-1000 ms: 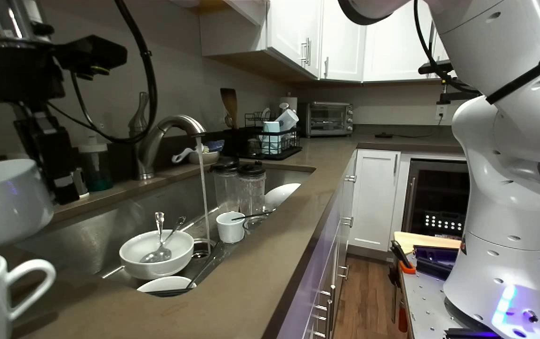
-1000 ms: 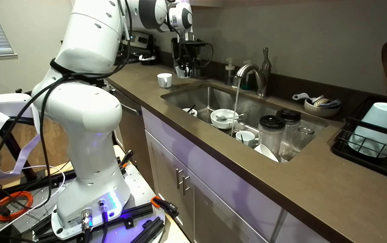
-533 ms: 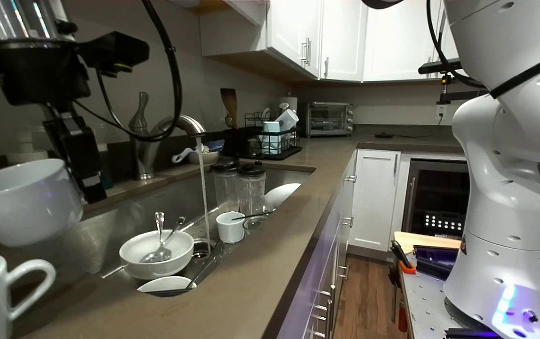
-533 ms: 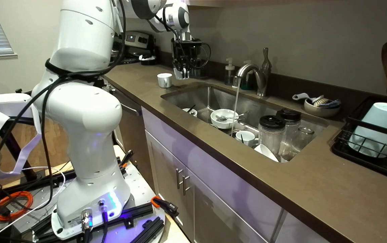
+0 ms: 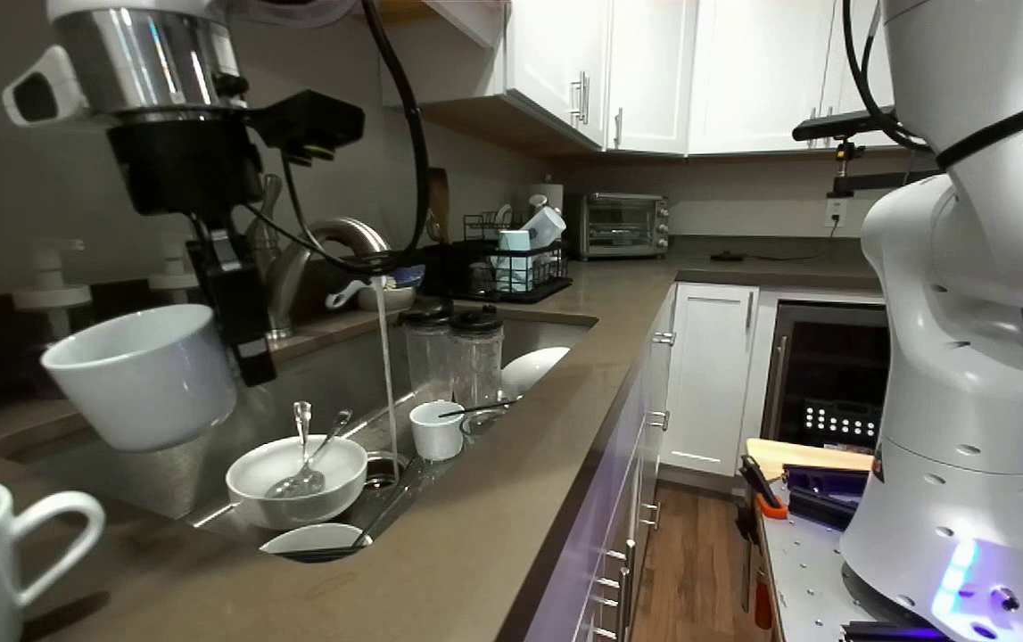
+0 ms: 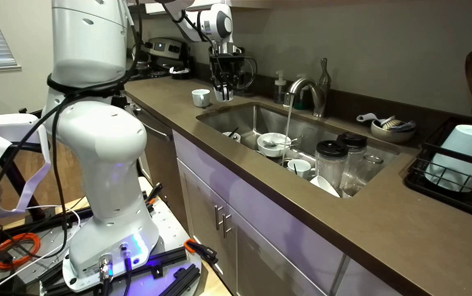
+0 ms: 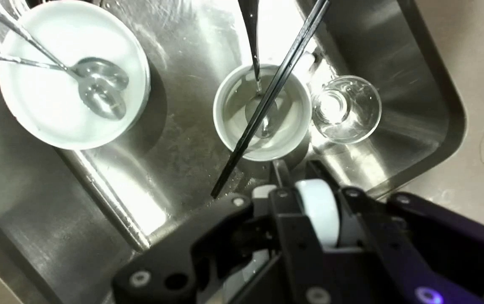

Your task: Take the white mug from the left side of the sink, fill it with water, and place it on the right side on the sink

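Note:
The white mug (image 5: 141, 379) hangs from my gripper (image 5: 248, 361), tilted, with its open rim toward the upper left in that exterior view. It also shows small under the gripper in an exterior view (image 6: 224, 94). In the wrist view my gripper (image 7: 300, 171) is shut on the mug's handle (image 7: 320, 209); most of the mug body is hidden behind the fingers. The mug is held in the air near the left end of the sink (image 6: 268, 117). Water runs from the faucet (image 6: 301, 84) into the sink, apart from the mug. Only part of the inside of the mug is visible.
A second white mug (image 6: 201, 98) stands on the counter by the sink's left end. The sink holds a bowl with spoons (image 7: 73, 76), a mug with chopsticks (image 7: 263, 112), a glass (image 7: 347, 109) and lidded jars (image 6: 331, 160). A dish rack (image 6: 458, 164) stands to the right.
In an exterior view my gripper and the held mug have moved right, toward the faucet. The arm's upper links have turned with it. The second mug and sink contents have not moved.

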Controlling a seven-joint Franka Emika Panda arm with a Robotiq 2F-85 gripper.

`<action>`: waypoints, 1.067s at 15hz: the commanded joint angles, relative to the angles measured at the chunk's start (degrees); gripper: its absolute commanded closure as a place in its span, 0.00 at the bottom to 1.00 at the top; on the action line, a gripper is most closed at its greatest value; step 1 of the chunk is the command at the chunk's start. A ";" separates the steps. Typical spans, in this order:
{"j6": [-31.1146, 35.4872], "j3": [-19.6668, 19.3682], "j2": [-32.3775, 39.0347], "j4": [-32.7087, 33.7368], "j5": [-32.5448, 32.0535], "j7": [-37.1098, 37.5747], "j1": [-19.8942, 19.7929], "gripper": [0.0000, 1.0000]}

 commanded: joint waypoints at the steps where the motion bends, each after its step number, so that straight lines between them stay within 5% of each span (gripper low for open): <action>1: 4.73 0.25 -7.91 -9.77 2.97 3.03 -2.15 0.93; 16: 7.44 -3.55 -21.35 -25.32 6.85 11.47 -5.05 0.93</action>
